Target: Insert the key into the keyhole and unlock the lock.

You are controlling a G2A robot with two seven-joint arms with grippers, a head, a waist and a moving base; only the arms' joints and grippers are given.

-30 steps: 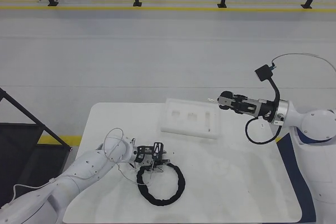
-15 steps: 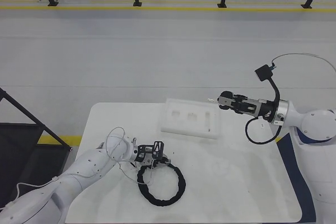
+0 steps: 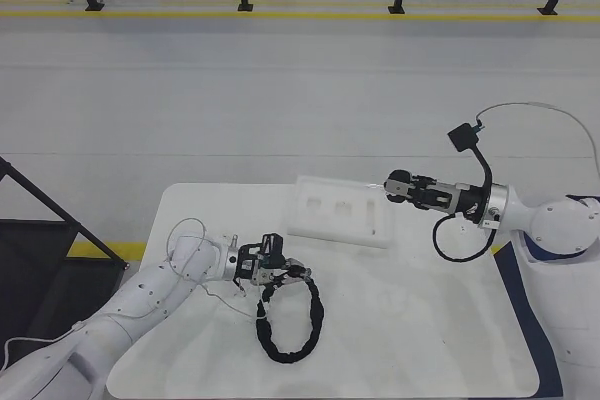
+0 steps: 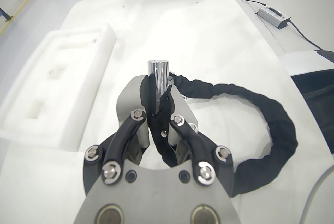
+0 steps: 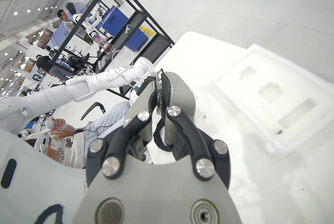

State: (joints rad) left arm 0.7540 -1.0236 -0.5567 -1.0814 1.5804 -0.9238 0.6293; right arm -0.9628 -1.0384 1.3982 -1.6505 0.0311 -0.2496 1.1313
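On the white table (image 3: pixel 430 330) a white foam tray (image 3: pixel 340 210) with three hollows sat near the far edge. The lock (image 3: pixel 292 318) lay in front of it, a cable in a black cloth sleeve, curled in one loop. The left gripper (image 4: pixel 156 86) had its fingers pressed onto the lock's steel cylinder (image 4: pixel 157 76), pinching it together with a fold of the sleeve. The flat end of the cylinder stood out beyond the fingertips; I could not make out a keyhole on it. The right gripper (image 5: pixel 159 84) hung over the right end of the tray, well apart from the lock. Its fingers were closed on the key (image 5: pixel 158 100), a thin metal piece of which only an edge showed between the pads.

I judge the cylinder to be hard, smooth and rather slippery, so the hold should be low on it, where the cloth gives friction and the end is left free. The cable seemed soft and would probably hang and pull sideways. The key looked light and flat. It should be taken by its head, since a loose pinch would let it turn between the pads.
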